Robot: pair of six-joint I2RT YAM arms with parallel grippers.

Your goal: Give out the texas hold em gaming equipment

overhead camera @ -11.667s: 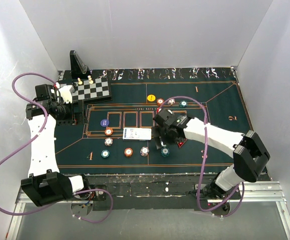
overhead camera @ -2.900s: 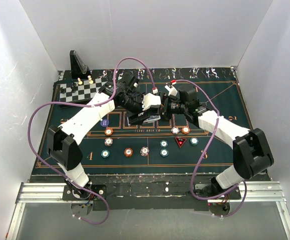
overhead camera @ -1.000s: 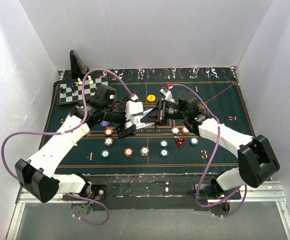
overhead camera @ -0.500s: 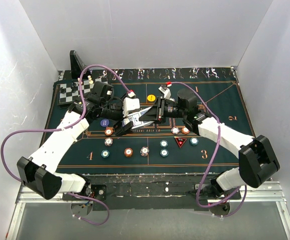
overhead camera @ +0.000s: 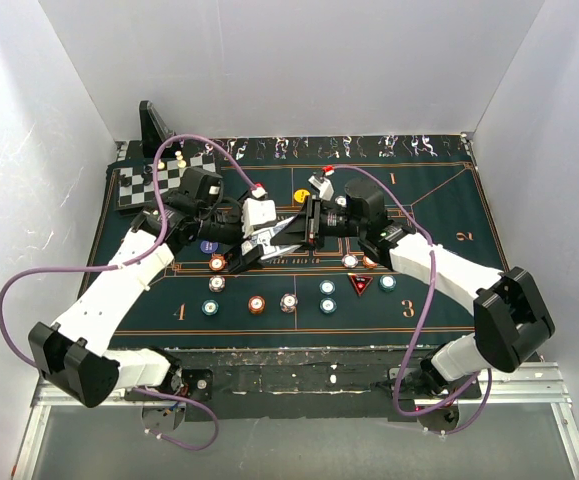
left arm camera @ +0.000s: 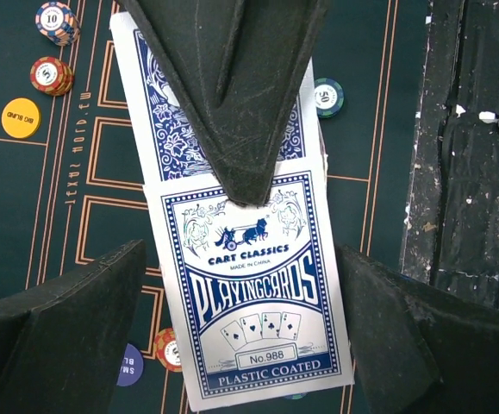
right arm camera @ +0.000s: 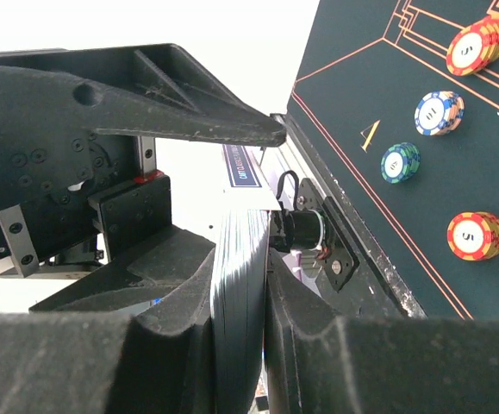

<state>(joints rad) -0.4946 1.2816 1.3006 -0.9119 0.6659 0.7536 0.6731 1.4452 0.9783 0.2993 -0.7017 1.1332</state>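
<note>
My right gripper (right arm camera: 240, 254) is shut on a deck of playing cards (right arm camera: 239, 302), seen edge-on between its fingers. The deck (overhead camera: 285, 234) hangs above the middle of the mat, and its blue-backed top card (left arm camera: 253, 302) faces the left wrist camera. My left gripper (left arm camera: 240, 252) is open, one finger on each side of the deck with a gap both ways, and meets the right gripper (overhead camera: 305, 222) from the left (overhead camera: 267, 243). Orange (overhead camera: 256, 303), teal (overhead camera: 209, 307) and whitish (overhead camera: 288, 301) chips lie in rows near the front. A yellow disc (overhead camera: 301, 196), purple disc (overhead camera: 209, 246) and red triangle (overhead camera: 360, 284) lie on the mat.
A chessboard (overhead camera: 154, 188) with pawns sits at the far left, and a black angled stand (overhead camera: 154, 124) is behind it. White walls close in three sides. The dark green mat (overhead camera: 439, 215) ends at a scuffed black front edge (overhead camera: 299, 355).
The right gripper has moved up and toward the far side, and the left gripper has moved to the right. The left jaws have narrowed a little around the deck. The right grip has closed on the deck.
</note>
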